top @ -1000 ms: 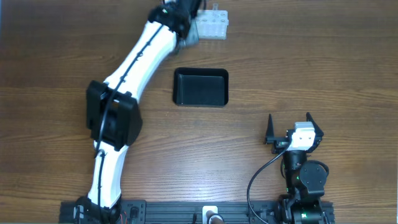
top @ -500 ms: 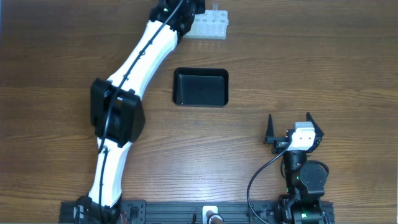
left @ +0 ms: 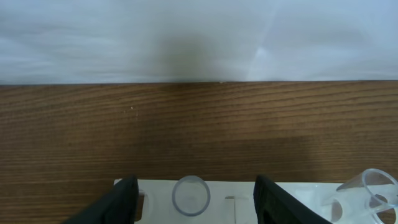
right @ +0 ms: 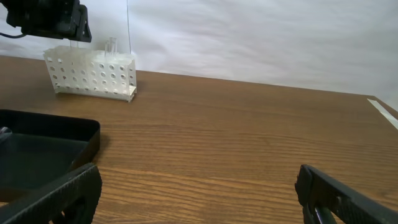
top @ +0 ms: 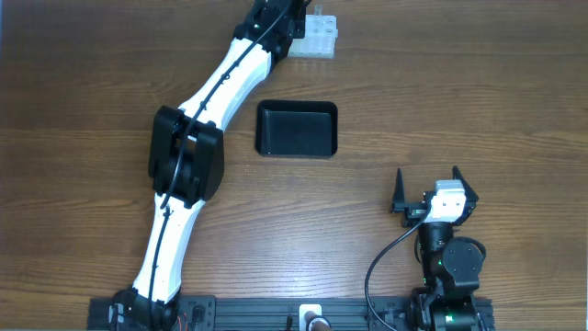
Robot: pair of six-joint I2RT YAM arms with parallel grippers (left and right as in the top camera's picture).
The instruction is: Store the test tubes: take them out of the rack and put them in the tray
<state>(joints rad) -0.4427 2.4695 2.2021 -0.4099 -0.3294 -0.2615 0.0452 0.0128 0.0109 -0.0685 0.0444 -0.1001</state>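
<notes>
Left gripper [left: 195,185] hanging open over rack [top: 317,37], far side; test tube [left: 191,195] standing right in between, not touched. Right gripper [top: 428,176] sitting open too.

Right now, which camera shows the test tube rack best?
The right wrist view: the rack stands side-on, its whole perforated face visible. In the top view the left arm covers its left end. The left wrist view, close up, catches its top strip and a tube mouth.
</notes>
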